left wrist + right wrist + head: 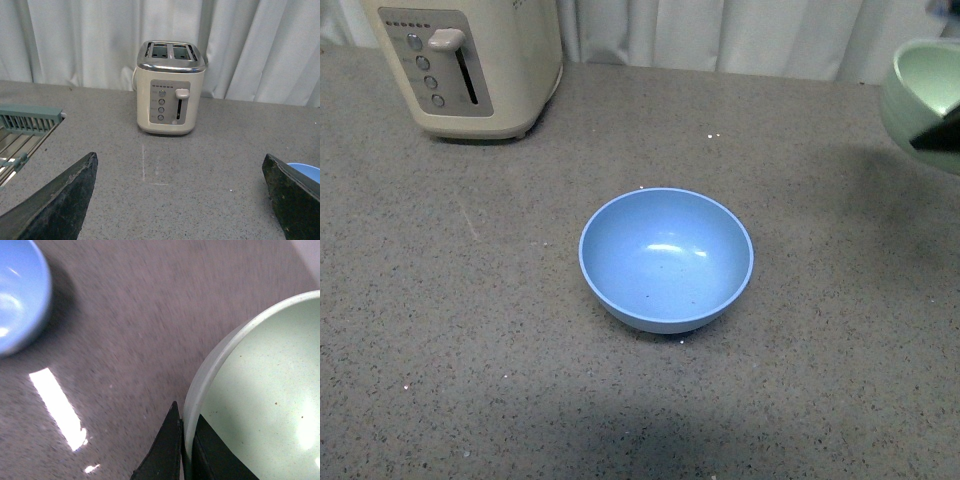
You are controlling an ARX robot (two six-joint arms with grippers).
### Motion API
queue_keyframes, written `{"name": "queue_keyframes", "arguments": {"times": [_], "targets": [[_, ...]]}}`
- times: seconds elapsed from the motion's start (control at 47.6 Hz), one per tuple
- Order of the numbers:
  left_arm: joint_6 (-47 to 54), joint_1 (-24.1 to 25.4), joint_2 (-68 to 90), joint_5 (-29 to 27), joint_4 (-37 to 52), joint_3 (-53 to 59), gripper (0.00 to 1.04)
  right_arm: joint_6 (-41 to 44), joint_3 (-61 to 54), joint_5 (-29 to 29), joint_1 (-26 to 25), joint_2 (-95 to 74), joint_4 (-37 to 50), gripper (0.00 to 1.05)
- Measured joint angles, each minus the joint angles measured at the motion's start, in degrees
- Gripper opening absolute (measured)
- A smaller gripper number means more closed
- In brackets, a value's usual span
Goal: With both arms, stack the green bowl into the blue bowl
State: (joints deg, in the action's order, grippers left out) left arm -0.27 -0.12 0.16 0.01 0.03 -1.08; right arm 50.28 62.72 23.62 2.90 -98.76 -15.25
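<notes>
The blue bowl (666, 258) stands upright and empty in the middle of the grey counter; part of it shows in the right wrist view (20, 295) and a sliver in the left wrist view (306, 172). The green bowl (923, 98) hangs in the air at the far right edge, above and right of the blue bowl. My right gripper (186, 437) is shut on the green bowl's (260, 390) rim, one finger inside and one outside. My left gripper (180, 197) is open with only bare counter between its fingers (60, 200); it is out of the front view.
A cream toaster (470, 65) stands at the back left of the counter (470, 330), also seen in the left wrist view (170, 87). A teal dish rack (27, 125) lies off to one side. White curtains (720, 30) hang behind.
</notes>
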Motion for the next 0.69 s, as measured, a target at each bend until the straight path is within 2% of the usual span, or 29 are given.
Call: {"name": "queue_keyframes", "arguments": {"times": [0.189, 0.294, 0.504, 0.693], "targets": [[0.0, 0.0, 0.0, 0.0, 0.0, 0.0, 0.98, 4.2, -0.7, 3.7, 9.7, 6.7, -7.5, 0.02], [0.0, 0.0, 0.0, 0.0, 0.0, 0.0, 0.98, 6.0, -3.9, 3.8, 14.9, 7.4, -7.9, 0.02], [0.0, 0.0, 0.0, 0.0, 0.0, 0.0, 0.98, 6.3, -8.4, 3.5, 19.8, 5.7, -5.6, 0.02], [0.0, 0.0, 0.0, 0.0, 0.0, 0.0, 0.98, 6.4, -8.6, 3.3, 21.9, 3.3, -5.3, 0.02]]}}
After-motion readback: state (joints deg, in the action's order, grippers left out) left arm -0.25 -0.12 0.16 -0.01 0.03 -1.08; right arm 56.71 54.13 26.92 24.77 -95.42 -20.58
